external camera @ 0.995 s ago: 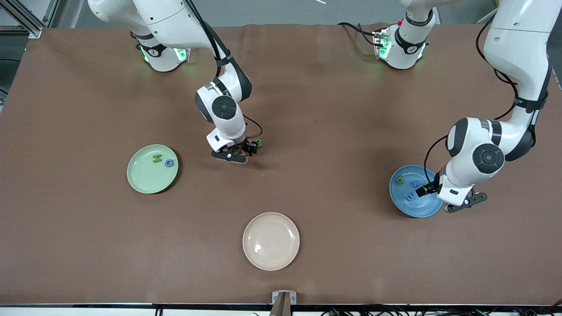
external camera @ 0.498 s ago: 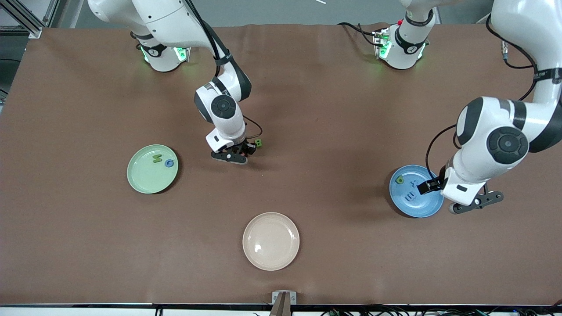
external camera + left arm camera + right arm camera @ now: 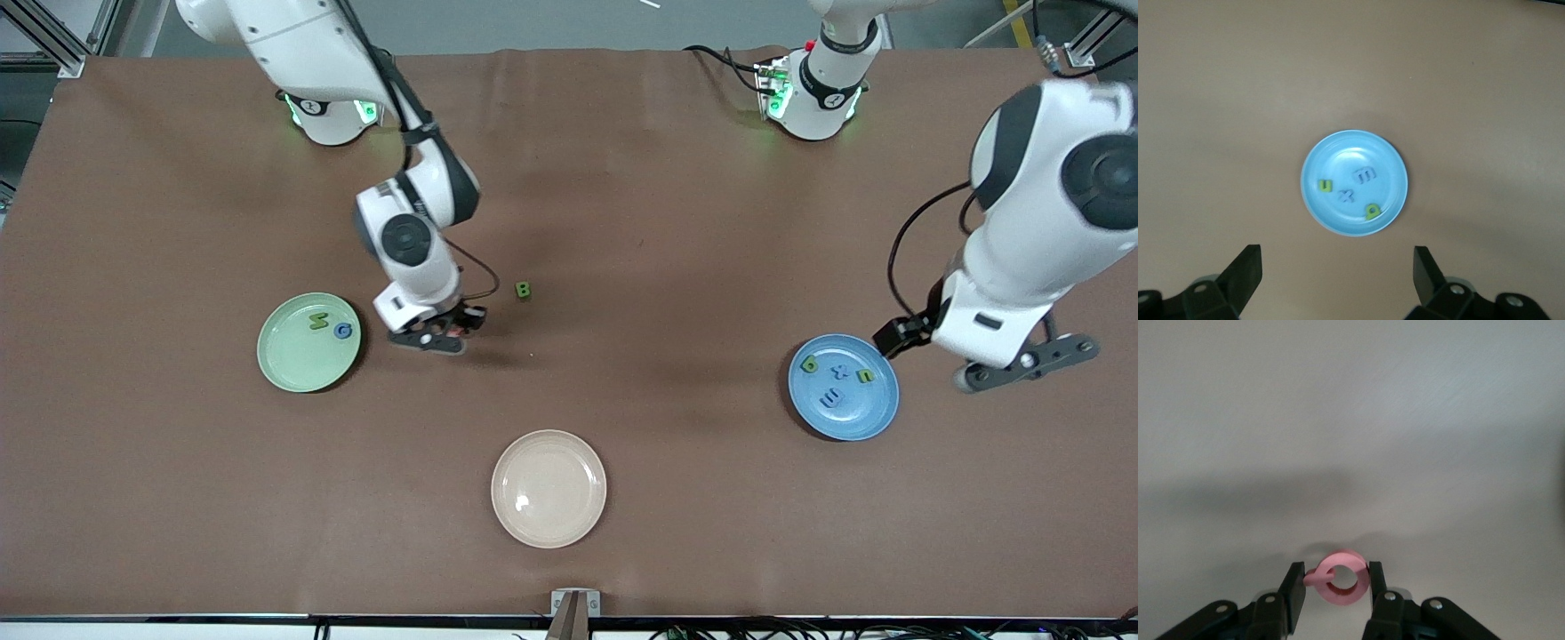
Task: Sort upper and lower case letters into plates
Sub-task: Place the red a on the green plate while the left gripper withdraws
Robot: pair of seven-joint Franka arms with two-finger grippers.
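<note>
Brown table | right pincer clamps pink ring letter, flat

Open counter lies between the green plate and the blue plate, broken only by a green B and, nearer the camera, the beige plate. The right gripper, fingers closed on a pink letter, hangs low over bare counter between green plate and B. The left gripper, fingers spread, is raised just beside the blue plate; that plate is uncovered from above.
</note>
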